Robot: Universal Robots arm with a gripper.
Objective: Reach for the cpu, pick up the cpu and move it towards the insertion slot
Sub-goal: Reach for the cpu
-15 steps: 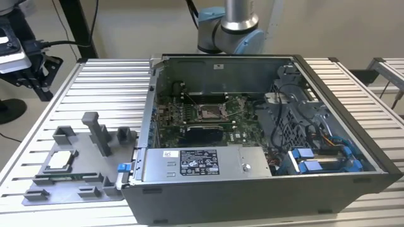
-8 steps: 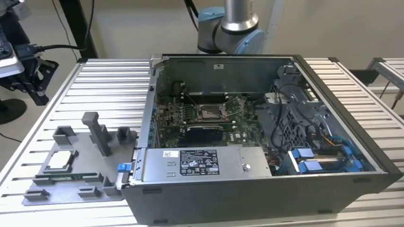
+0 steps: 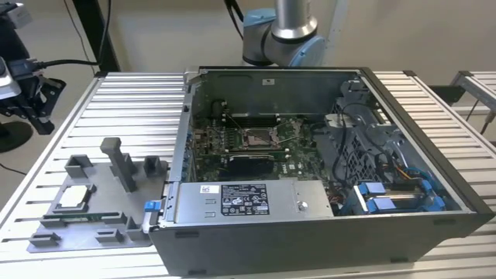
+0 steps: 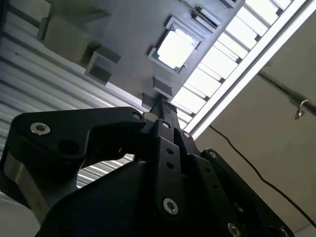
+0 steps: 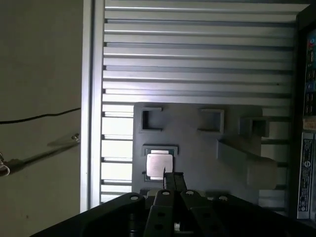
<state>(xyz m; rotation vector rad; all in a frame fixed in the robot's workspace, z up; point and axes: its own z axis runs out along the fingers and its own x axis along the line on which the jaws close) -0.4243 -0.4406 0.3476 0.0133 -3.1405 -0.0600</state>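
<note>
On the exterior view's left, the cpu (image 3: 74, 197) lies in a grey fixture (image 3: 104, 197); rightward, the insertion slot (image 3: 259, 138) sits inside the open case (image 3: 310, 244). Both wrist views add my gripper (image 5: 173, 178), clenched on nothing, the cpu beyond its tips.

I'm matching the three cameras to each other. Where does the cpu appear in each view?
Exterior view: the cpu lies in a recess of the grey fixture, at the exterior view's left, outside the computer case.
First wrist view: the cpu is in that recess, just ahead of the gripper.
Second wrist view: the cpu is in the recess, ahead of the gripper.
Shared landmark: the grey fixture.
</note>
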